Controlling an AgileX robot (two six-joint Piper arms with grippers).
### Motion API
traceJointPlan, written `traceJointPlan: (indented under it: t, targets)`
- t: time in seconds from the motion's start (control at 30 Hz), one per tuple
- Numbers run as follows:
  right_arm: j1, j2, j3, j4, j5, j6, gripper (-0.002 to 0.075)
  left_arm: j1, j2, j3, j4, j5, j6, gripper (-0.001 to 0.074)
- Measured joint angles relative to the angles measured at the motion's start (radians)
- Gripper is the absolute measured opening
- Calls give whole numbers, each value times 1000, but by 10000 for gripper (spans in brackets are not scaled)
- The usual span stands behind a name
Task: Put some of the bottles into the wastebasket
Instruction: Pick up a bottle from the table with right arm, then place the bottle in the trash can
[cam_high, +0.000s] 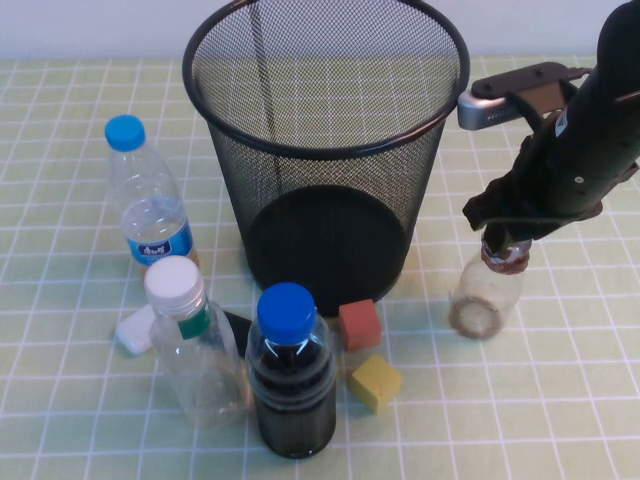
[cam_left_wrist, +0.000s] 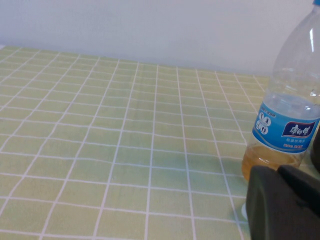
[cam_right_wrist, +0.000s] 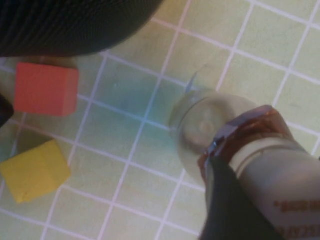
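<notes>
In the high view, the large round black wire-mesh wastebasket (cam_high: 325, 150) stands at the far middle of the green checked tabletop (cam_high: 560, 400). To its right, the right hand (cam_high: 505, 245) sits over the top of the small clear plastic bottle with a brown neck wrap (cam_high: 485, 295), which stands upright on the tabletop just right of the basket; its cap is hidden under the hand, and the fingers look clamped around the neck. At the near left stands the taller clear plastic bottle with a white cap and green neck band (cam_high: 195, 345), touching the blue-capped bottle of dark liquid (cam_high: 290, 375) on its right. Farther left is a blue-capped clear bottle with a blue label (cam_high: 150, 200). A red cube (cam_high: 359, 324) and a yellow cube (cam_high: 375, 382) lie near the basket's base. In the left wrist view, the left hand (cam_left_wrist: 285, 205) shows as a dark shape low beside the blue-labelled bottle, its fingers together and holding nothing. In the right wrist view, a dark finger (cam_right_wrist: 225, 210) presses against the brown-wrapped neck, with both cubes to one side.
</notes>
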Motion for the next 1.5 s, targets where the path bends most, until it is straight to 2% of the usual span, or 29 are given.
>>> traceJointPlan:
  t: [0.23,0.47,0.7,0.97,1.1,1.23,1.5]
  targets:
    - [0,-48,0,-58,23,27,284,0,0,0,0,0,0,-5]
    - [0,-214,0,-136,25,46,284,0,0,0,0,0,0,-5]
    - [0,-381,-2,-146,-53,51,283,0,0,0,0,-4,0,-4]
    - [0,-423,-209,-197,-76,53,284,0,0,0,0,-6,0,-4]
    - [0,-408,-329,-95,-95,28,283,0,0,0,0,-7,0,-4]
    - [0,-354,-403,78,-101,-70,283,0,0,0,0,-7,0,-5]
    - [0,-200,-418,324,-83,-201,284,0,0,0,0,-7,0,-4]
